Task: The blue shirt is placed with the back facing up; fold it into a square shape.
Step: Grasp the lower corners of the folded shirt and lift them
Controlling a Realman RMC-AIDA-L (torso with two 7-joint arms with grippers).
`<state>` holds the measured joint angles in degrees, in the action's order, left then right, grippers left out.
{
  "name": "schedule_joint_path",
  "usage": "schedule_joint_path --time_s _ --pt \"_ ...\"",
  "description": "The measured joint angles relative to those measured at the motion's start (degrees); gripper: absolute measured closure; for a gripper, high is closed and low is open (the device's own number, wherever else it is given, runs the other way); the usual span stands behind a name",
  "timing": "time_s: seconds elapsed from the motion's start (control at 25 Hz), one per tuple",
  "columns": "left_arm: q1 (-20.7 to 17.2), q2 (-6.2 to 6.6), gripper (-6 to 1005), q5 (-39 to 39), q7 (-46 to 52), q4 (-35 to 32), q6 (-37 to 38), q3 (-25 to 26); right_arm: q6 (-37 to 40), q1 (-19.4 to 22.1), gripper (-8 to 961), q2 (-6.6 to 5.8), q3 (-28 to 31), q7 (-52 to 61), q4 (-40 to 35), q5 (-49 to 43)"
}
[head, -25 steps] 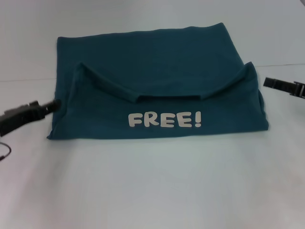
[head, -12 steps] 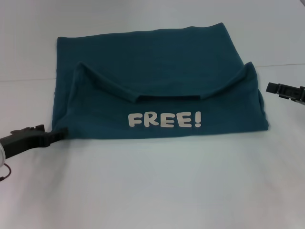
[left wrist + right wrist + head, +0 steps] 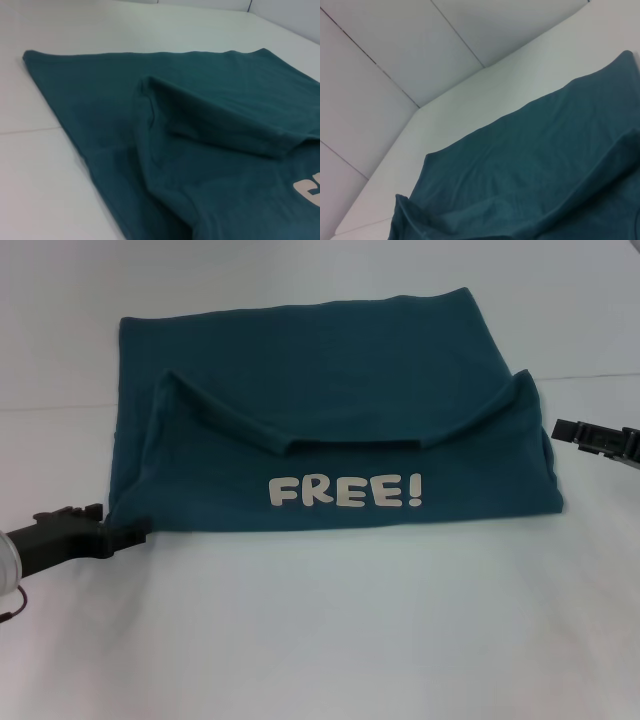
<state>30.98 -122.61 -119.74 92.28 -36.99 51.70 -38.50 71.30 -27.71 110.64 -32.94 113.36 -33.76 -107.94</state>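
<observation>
Teal-blue fabric spread mid-table: the blue shirt lies partly folded, FREE! lettering facing up. Left gripper sits at its near left corner, right gripper just beside the right edge, not gripping the shirt; grip on the left, cannot tell

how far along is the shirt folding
Partly done. The blue shirt already has one fold: its near part is doubled over, lettering up. The left gripper is at the shirt's near left corner; the right gripper hovers off the right edge. The bundle is wider than deep, so at least one sideways fold remains.
</observation>
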Motion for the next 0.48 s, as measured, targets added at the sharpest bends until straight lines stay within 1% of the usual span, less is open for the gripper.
schedule_joint_path --time_s 0.2,0.48 --pt "0.2 0.0 193 -0.6 -1.1 -0.5 -1.5 -0.7 0.0 0.4 193 0.16 0.3 0.0 0.2 0.0" --pt "0.5 -0.24 194 -0.6 -2.8 -0.5 -3.5 -4.5 -0.3 0.5 195 0.39 0.3 0.0 0.3 0.0"
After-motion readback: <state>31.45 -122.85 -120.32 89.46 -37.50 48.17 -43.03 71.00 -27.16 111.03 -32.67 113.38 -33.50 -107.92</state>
